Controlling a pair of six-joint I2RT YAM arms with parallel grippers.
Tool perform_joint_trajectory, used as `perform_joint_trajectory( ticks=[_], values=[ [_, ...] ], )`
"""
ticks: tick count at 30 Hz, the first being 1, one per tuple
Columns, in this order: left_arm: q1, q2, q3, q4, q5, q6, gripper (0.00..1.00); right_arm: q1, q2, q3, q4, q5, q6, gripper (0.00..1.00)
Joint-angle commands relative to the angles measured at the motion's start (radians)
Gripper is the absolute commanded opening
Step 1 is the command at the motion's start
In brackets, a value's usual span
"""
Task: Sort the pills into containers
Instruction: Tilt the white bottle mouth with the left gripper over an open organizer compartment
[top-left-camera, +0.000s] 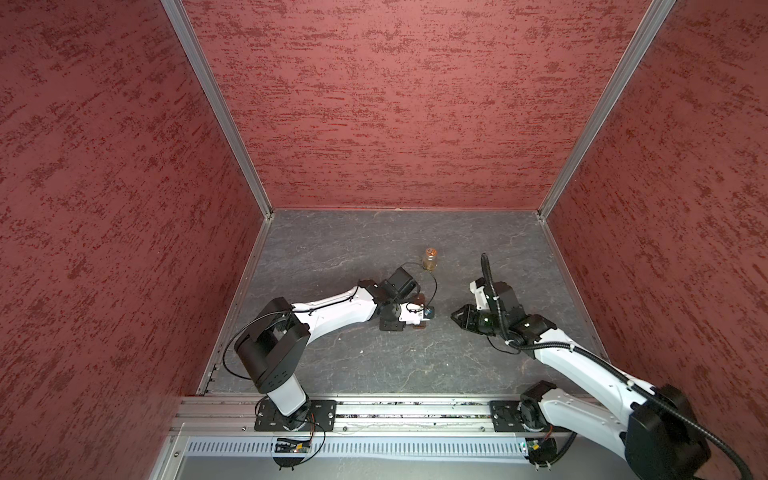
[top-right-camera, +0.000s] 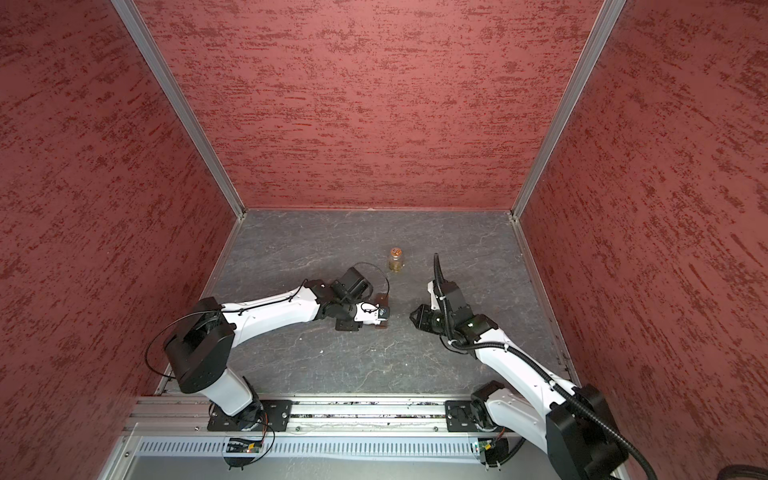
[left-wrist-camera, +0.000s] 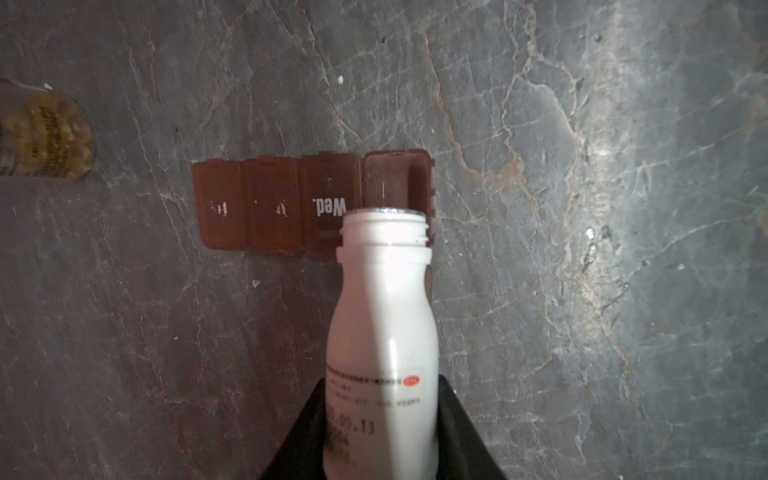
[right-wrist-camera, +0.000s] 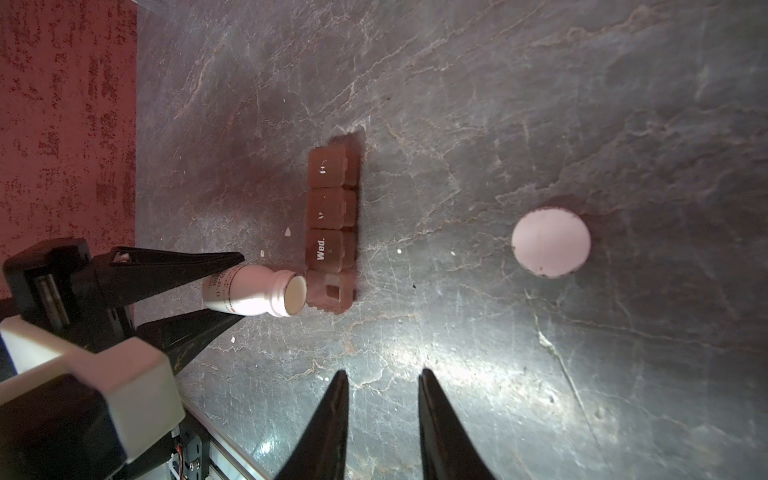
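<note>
The containers (left-wrist-camera: 270, 203) are a dark-brown strip of square compartments lying on the grey table; one lid reads "Wed.". The end compartment (left-wrist-camera: 395, 178) has its lid up. My left gripper (left-wrist-camera: 380, 386) is shut on a small white bottle (left-wrist-camera: 382, 324), uncapped and tipped with its mouth right at that end compartment (right-wrist-camera: 332, 293). From the right wrist view the white bottle (right-wrist-camera: 249, 293) lies nearly level between the left gripper's fingers (right-wrist-camera: 199, 266). No pills show at its mouth. My right gripper (right-wrist-camera: 382, 372) hovers open and empty over bare table, short of the strip.
A clear amber bottle (top-left-camera: 430, 259) with an orange cap stands behind the strip, yellow capsules inside (left-wrist-camera: 45, 133). A round white cap (right-wrist-camera: 550, 242) lies on the table beyond the strip. Small white specks (right-wrist-camera: 287, 231) dot the table. Red walls enclose three sides.
</note>
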Motion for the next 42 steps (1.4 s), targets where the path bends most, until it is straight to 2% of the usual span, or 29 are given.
perform_joint_trajectory(
  ticks=[1, 42],
  values=[
    [-0.01, 0.021, 0.027, -0.028, -0.016, 0.016, 0.0, -0.01, -0.02, -0.016, 0.009, -0.006, -0.007, 0.31],
    [-0.061, 0.088, 0.129, -0.127, -0.111, 0.046, 0.0, -0.013, -0.032, -0.03, 0.009, -0.009, -0.007, 0.3]
  ],
)
